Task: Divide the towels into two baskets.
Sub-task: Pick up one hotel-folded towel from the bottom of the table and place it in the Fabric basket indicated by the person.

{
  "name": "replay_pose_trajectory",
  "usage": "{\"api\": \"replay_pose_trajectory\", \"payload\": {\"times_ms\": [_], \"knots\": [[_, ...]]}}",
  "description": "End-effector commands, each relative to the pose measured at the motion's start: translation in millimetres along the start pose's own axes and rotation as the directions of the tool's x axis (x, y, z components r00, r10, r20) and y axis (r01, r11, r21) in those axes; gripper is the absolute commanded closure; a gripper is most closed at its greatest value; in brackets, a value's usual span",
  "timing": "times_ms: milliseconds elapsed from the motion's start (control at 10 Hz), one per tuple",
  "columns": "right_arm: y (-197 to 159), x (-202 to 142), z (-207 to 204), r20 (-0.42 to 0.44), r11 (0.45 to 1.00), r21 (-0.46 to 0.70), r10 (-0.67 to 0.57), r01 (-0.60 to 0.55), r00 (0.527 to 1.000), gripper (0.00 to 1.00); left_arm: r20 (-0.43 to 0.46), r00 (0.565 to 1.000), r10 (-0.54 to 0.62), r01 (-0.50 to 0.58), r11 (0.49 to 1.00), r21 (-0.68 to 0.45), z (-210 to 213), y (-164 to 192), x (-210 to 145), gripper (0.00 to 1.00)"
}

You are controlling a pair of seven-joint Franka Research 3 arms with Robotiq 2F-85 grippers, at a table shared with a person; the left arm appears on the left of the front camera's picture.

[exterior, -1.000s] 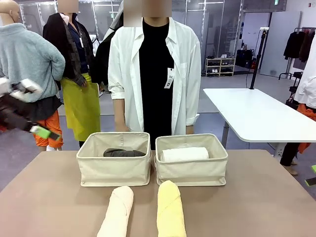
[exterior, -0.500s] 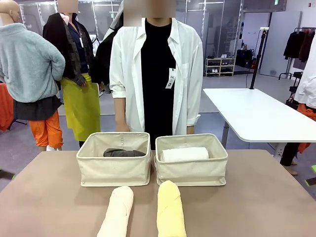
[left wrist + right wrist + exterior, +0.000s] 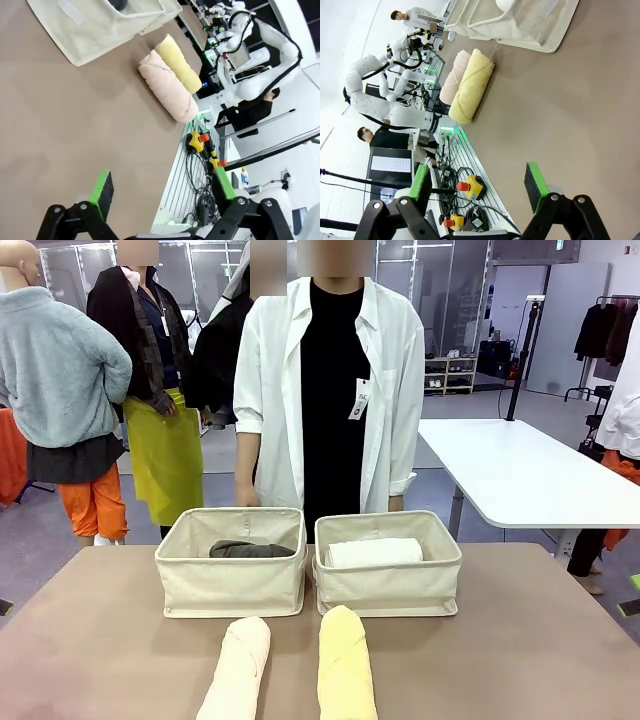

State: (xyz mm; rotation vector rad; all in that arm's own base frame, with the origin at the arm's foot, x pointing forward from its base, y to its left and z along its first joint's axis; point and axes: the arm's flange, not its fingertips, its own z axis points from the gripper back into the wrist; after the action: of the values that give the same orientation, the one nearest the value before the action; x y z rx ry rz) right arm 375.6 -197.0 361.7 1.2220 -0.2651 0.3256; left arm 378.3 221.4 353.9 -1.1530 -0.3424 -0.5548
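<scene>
Brown tabletop runs from the robot's side to a person standing at the far edge. Left gripper hangs over bare table, jaws spread wide, nothing between its green pads. Left basket holds the dark grey towel; just in front of it, on the table, lies the cream-peach towel. Close beside that lies the pale yellow towel, in front of the right basket, which holds the white towel. Right gripper is likewise wide open and empty. With 2 rolls left out, I judge each soft, light and squashy; a pinch across the roll's middle should keep it from sagging or unrolling.
</scene>
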Motion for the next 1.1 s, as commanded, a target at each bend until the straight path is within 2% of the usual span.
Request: {"api": "replay_pose_trajectory", "payload": {"times_ms": [0,1000], "knots": [[3.4,-0.5,-1.6,0.003,1.0,-0.013,0.007,-0.007,1.0,0.06,0.018,1.0,-0.008,0.009,1.0,-0.018,-8.0,-7.9,-11.9,0.0],[3.4,-0.5,-1.6,0.003,1.0,-0.013,0.007,-0.007,1.0,0.06,0.018,1.0,-0.008,0.009,1.0,-0.018,-8.0,-7.9,-11.9,0.0]]}}
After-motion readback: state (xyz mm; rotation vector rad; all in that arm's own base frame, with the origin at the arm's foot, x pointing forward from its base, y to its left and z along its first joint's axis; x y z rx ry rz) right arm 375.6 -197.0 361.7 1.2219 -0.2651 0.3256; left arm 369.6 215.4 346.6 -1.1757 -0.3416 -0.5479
